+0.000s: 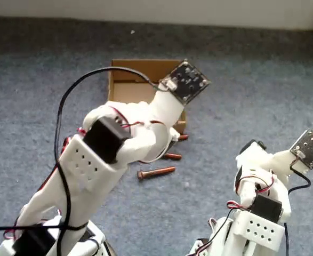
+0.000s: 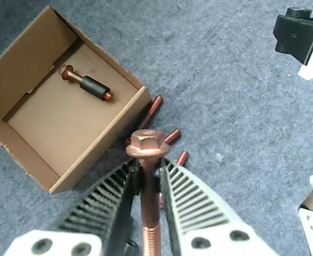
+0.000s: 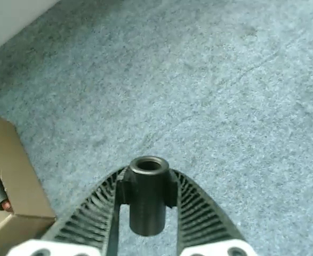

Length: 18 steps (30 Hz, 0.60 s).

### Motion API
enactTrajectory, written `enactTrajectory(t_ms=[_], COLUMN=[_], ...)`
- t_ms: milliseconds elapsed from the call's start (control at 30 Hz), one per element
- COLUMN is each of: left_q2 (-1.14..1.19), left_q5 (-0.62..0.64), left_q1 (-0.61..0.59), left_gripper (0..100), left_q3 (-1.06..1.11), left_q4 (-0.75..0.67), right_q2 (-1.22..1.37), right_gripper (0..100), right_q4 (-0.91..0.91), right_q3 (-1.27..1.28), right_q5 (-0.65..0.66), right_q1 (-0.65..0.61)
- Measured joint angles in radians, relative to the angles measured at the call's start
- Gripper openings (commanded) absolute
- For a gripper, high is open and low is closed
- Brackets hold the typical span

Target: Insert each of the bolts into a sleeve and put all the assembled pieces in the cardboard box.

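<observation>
Bolt (image 2: 145, 152) clenched in left tool (image 2: 147, 167), sleeve (image 3: 147, 200) gripped in right tool (image 3: 147, 177), assembled piece (image 2: 87, 84) inside cardboard box (image 2: 104, 143).

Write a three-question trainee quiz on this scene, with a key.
1. Multiple choice: what does the left gripper hold? A) a nut B) a bolt C) nothing
2. True or false: the cardboard box has nothing in it.
3. Fill in: the right gripper is shut on a black ____.
Key: 1 B. 2 false, one assembled piece lies inside. 3 sleeve.
</observation>
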Motion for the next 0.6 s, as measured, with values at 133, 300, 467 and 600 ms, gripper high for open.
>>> enactTrajectory(t_ms=[133, 300, 467, 600], left_q2=[-0.23, -0.44, -0.614, -0.744], left_q5=[-0.002, -0.002, -0.002, -0.002], left_q1=[-0.078, -0.178, -0.242, -0.252], left_gripper=[1, 1, 1, 1], left_q3=[0.264, 0.516, 0.727, 0.884], left_q4=[-0.147, -0.269, -0.387, -0.47], right_q2=[0.0, 0.0, 0.0, 0.0], right_gripper=[0.5, 0.5, 0.5, 0.5], right_q4=[0.002, 0.029, 0.034, 0.021], right_q3=[0.0, 0.0, 0.0, 0.0], right_q5=[0.002, 0.002, 0.009, 0.011], right_q1=[-0.077, -0.189, -0.336, -0.454])
